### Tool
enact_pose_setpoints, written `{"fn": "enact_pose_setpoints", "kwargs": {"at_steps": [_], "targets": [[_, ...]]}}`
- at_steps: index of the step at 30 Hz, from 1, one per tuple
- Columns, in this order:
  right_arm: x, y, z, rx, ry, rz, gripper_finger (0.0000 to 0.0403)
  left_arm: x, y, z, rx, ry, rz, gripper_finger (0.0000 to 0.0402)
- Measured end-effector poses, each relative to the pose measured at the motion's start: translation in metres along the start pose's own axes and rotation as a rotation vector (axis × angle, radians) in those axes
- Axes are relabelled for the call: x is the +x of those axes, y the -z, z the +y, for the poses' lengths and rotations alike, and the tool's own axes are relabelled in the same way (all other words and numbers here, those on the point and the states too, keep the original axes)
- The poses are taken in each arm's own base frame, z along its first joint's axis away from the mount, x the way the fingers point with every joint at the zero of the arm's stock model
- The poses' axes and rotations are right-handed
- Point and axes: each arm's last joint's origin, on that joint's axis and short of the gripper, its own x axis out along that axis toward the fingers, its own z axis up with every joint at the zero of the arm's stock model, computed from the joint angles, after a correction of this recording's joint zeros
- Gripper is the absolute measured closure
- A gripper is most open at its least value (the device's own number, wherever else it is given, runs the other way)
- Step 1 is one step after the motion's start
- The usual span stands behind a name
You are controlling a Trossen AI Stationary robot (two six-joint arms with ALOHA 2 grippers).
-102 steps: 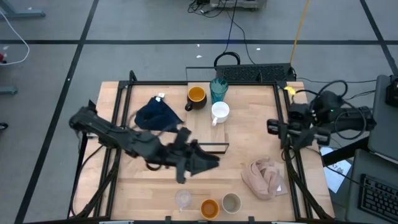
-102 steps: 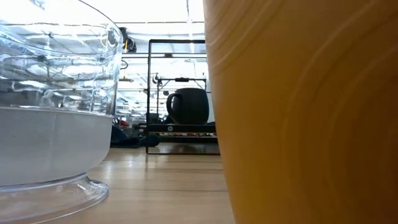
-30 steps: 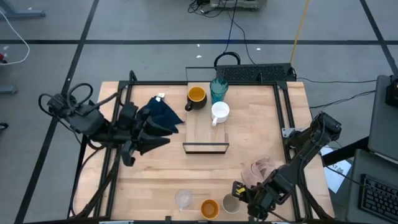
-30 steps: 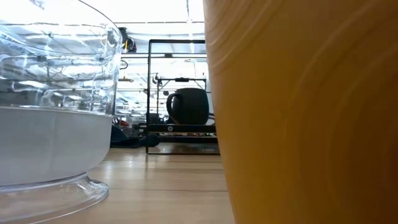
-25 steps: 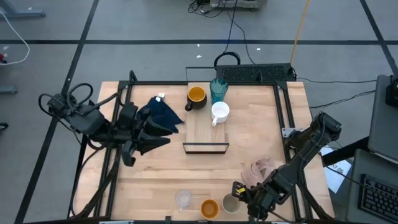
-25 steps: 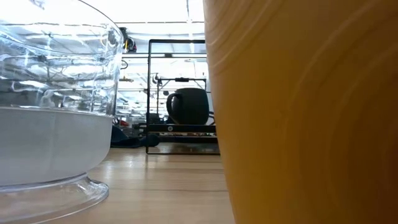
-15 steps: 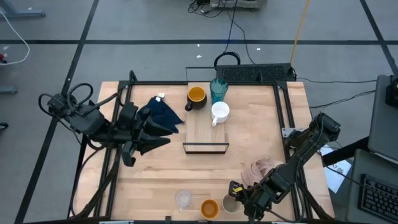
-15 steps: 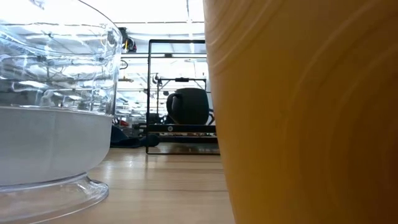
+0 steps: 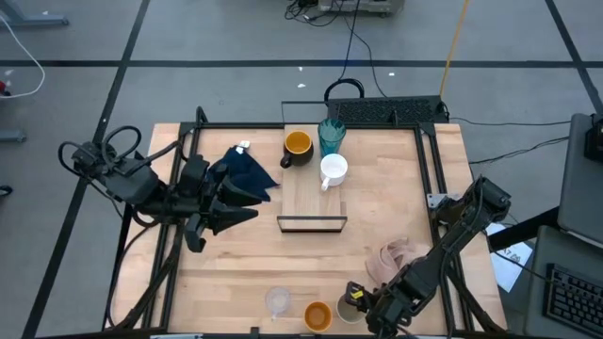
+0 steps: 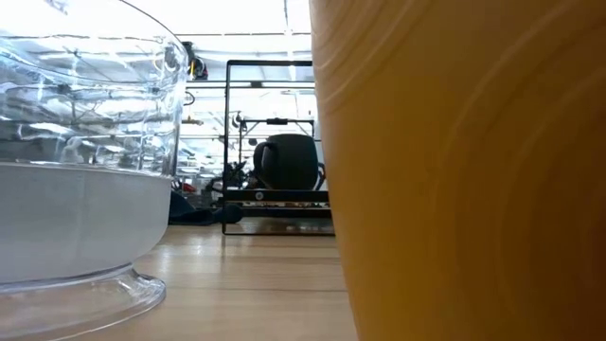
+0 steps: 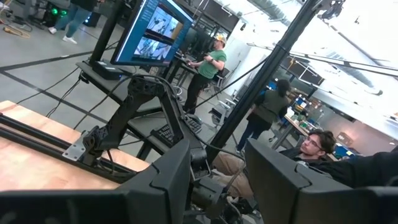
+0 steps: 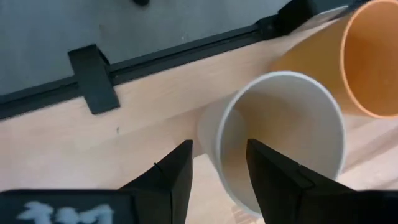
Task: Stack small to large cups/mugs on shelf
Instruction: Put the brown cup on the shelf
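Observation:
The small grey-beige cup (image 12: 280,137) stands at the table's near edge beside the small orange cup (image 9: 317,314) and the small clear glass (image 9: 277,301). My right gripper (image 12: 217,180) is open above the grey-beige cup (image 9: 345,312), with one finger over its mouth and one outside its wall. The black mug (image 9: 297,146), the teal tumbler (image 9: 331,137) and the white mug (image 9: 334,170) stand at the far end of the shelf (image 9: 312,212). My left gripper (image 9: 252,209) is open and empty at the table's left, near the navy cloth (image 9: 247,174).
The pink-beige cloth (image 9: 396,262) lies just to the left of my right arm. In the low view the orange cup (image 10: 454,170) and the clear glass (image 10: 85,189) fill the foreground, with the black mug (image 10: 287,161) behind. People show in the room beyond.
My right gripper has moved a little toward the table's left and near edge, over the grey-beige cup.

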Motion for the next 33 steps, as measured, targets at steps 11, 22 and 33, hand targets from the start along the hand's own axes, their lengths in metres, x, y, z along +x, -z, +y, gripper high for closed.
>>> {"fn": "enact_pose_setpoints", "kwargs": {"at_steps": [11,22,33], "targets": [[-0.001,-0.001,0.000,0.065,-0.042,-0.025,0.0319,0.000,0.000,0.000,0.004,0.000,0.001,0.0247],[-0.001,0.000,0.000,0.161,-0.047,-0.018,0.0400,0.000,0.000,0.000,0.001,0.000,0.001,0.0247],[-0.014,0.000,0.000,0.214,-0.037,-0.046,0.0402,0.006,0.007,0.001,0.006,-0.018,0.031,0.0247]]}}
